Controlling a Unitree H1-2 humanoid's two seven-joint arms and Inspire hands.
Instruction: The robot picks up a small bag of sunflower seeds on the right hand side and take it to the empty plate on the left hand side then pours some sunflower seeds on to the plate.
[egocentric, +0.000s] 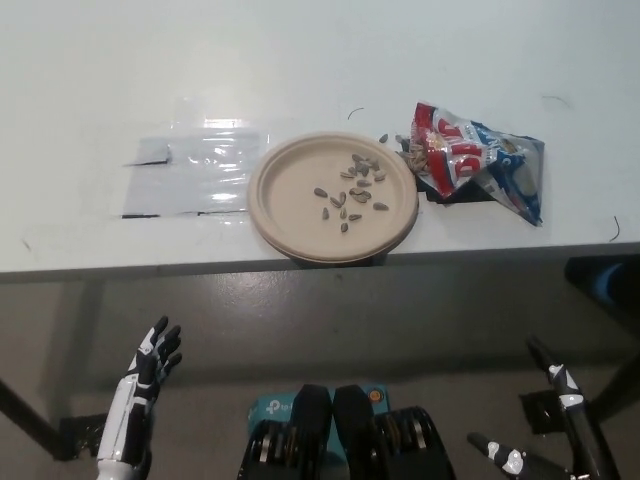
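Observation:
The red, white and blue seed bag (474, 162) lies on its side on the white table (300, 70), its mouth facing the plate, with some seeds spilled at the opening. Just left of it, the tan paper plate (333, 195) holds several sunflower seeds (350, 190). My black right hand (545, 435) hangs open below the table edge at the lower right, far from the bag. My white left hand (148, 375) rests open at the lower left, also below the table.
A clear plastic sheet (190, 175) lies flat on the table left of the plate. The plate sits close to the table's front edge (300, 268). Table legs and floor show below.

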